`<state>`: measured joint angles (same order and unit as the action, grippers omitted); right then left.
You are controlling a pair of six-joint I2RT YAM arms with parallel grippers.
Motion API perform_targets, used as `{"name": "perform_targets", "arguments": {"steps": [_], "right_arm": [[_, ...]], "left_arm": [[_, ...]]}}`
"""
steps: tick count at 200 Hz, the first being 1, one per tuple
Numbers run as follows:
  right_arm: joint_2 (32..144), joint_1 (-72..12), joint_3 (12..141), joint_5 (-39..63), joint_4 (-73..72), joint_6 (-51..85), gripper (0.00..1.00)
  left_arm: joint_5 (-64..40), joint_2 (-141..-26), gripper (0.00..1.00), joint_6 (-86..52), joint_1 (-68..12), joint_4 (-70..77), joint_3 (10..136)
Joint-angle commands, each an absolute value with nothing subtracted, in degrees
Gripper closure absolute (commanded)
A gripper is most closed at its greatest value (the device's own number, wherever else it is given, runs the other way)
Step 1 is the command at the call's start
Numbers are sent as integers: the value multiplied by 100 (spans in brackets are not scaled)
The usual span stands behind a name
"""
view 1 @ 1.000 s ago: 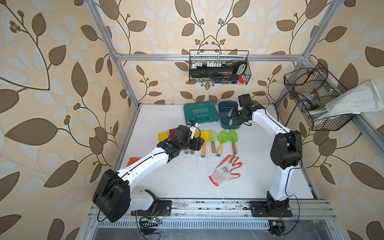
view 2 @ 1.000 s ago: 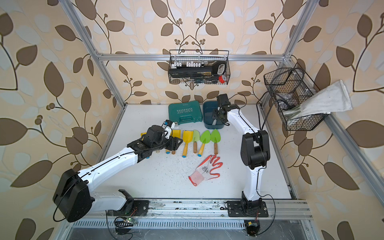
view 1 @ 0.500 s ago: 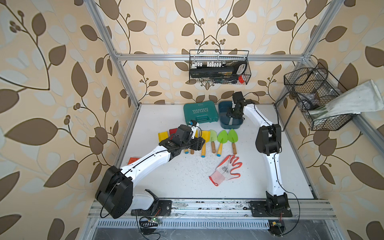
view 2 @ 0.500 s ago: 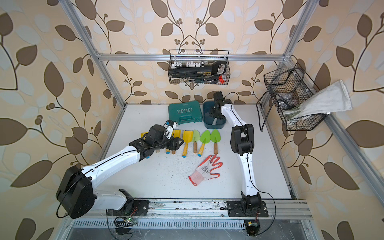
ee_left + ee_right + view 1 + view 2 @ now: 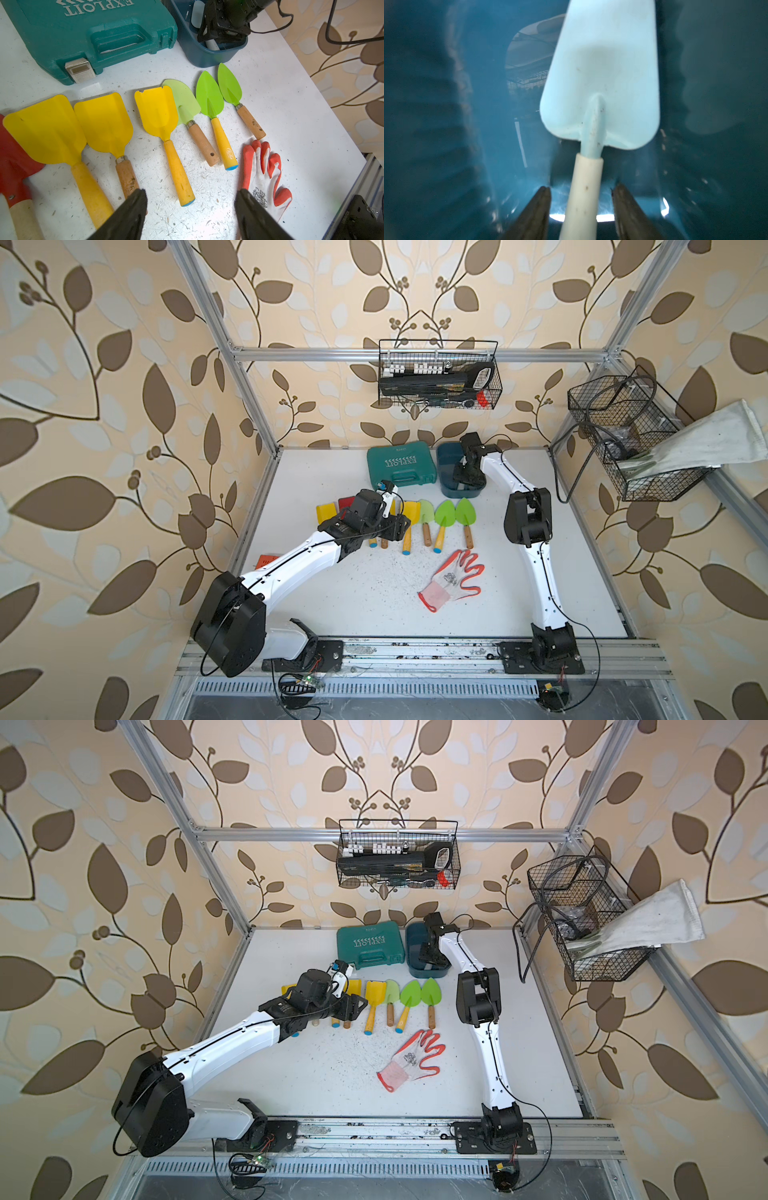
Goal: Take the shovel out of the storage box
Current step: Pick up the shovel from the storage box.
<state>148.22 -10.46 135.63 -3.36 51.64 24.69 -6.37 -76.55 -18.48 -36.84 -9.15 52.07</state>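
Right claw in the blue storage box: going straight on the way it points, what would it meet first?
Probably the shovel: its white handle lies between the open fingers of the right claw, gaps both sides, pale blue blade just ahead. Behind it is the storage box floor; depth is unclear.

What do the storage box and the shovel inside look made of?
Storage box: moulded plastic, glossy; rounded corners, bright glints inside. Shovel: blade pale blue, matte, painted metal or plastic, unclear; handle cream, speckled, maybe painted wood.
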Motion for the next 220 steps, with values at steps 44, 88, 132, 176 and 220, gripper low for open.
{"name": "perform_targets", "arguments": {"steps": [44,88,132,176,220], "right_arm": [[14932,-1015,13779,-359,5336,2487,71],[14767,-1014,13737,-300,5226,2384,84],[14226,-1063,13318,-289,4741,2202,95],[13482,-1150,13057,-359,4509,2015,99],[12373,-1204,12556,-661,4752,1901,99]], "left_arm": [[-717,-7606,28,-1846,-3719,-896,5440],[-716,-7562,28,-1845,-3719,-905,5432],[-719,-7554,28,-1842,-3718,-912,5432],[-792,-7635,28,-1864,-3721,-878,5440],[-769,-7618,28,-1872,-3718,-905,5449]]}}
